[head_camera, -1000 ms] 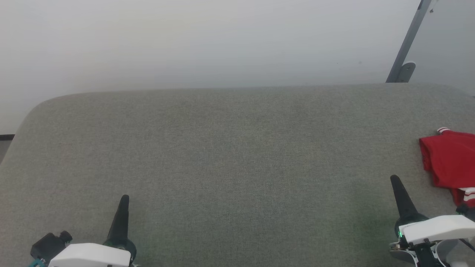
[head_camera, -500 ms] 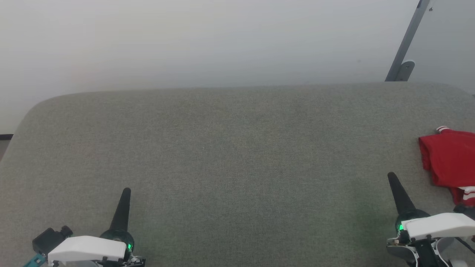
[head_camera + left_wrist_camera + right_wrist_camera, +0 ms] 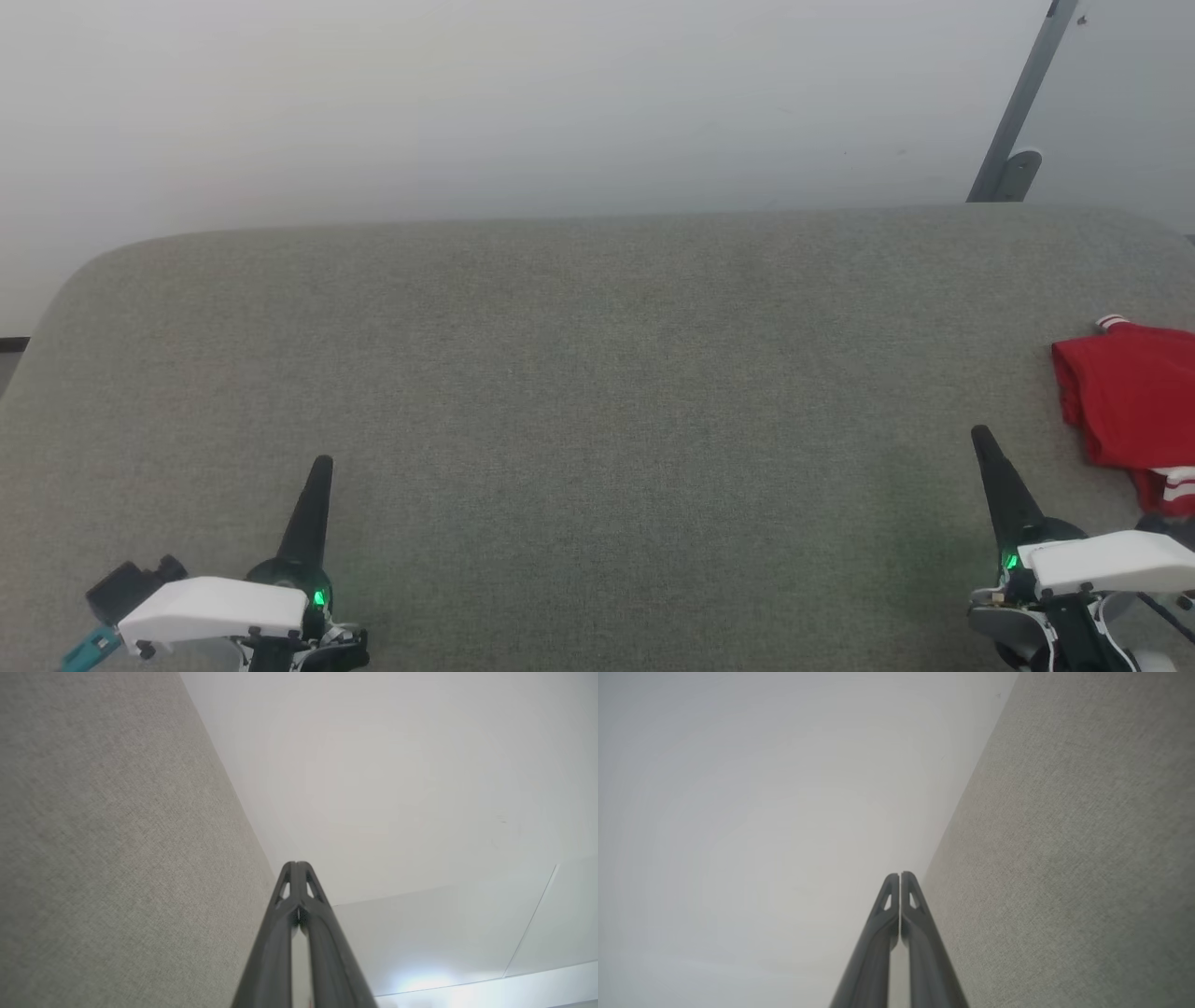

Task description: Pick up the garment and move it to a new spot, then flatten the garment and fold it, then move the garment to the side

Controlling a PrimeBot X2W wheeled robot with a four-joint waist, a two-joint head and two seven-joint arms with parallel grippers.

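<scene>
Left gripper: my two dark fingers are pressed together down to the tips, nothing between them. It hangs over the near left part of the table, pointing toward the table's far edge. A green light glows at its base.

Right gripper: same condition. In the right wrist view the fingertips meet with only a hairline seam, and they grip nothing. It sits over the near right part of the table, tilted slightly toward the table's left. Its green light is on.

The table is covered in grey woven fabric with rounded far corners.

The garment lies on the table at its right edge, a compact red bundle partly cut off by the frame. White striped trim shows at its near end and a small striped bit at its far corner. It is near my right gripper but apart from it, farther toward the table's right and far edge.

Beyond the table's far edge is a plain pale wall, with a slanted grey post past the far right corner.
</scene>
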